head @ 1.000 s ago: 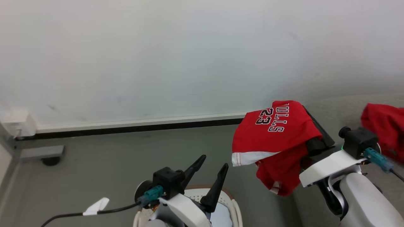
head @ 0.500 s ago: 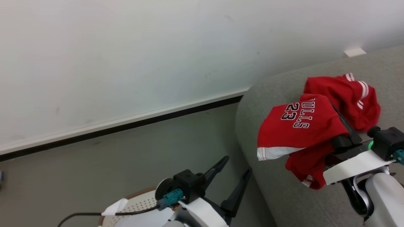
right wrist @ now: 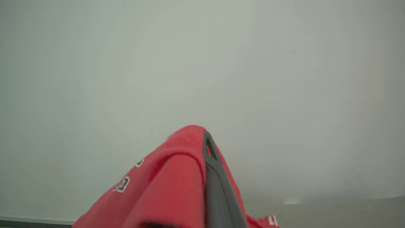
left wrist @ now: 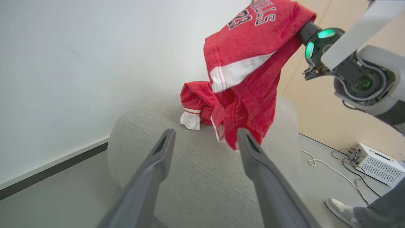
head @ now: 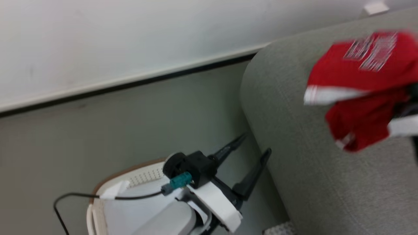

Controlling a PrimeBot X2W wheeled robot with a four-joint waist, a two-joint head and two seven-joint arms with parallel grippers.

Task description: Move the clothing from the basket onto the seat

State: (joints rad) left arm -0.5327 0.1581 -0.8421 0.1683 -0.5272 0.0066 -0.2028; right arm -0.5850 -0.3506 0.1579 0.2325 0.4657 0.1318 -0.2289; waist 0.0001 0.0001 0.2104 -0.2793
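Observation:
A red piece of clothing (head: 359,78) with a white band hangs blurred above the grey seat (head: 294,137). It is draped over my right gripper (right wrist: 205,139), which is shut on it. The left wrist view shows this held clothing (left wrist: 250,63) dangling from my right wrist (left wrist: 316,38), and a second red garment (left wrist: 196,101) lying on the seat (left wrist: 177,171). My left gripper (head: 255,144) is open and holds nothing, beside the seat's left edge and to the right of the white, brown-rimmed basket (head: 130,171). My left arm hides the inside of the basket.
A white wall with a dark baseboard (head: 130,85) runs behind the grey floor (head: 114,130). To the right of the seat, a white box (left wrist: 376,163) with cables lies on the floor. A person's shoe (left wrist: 340,207) stands near it.
The head camera has swung toward the seat, so the whole picture has shifted. The held clothing now sits higher and farther right over the seat, blurred by motion. My left gripper stays open.

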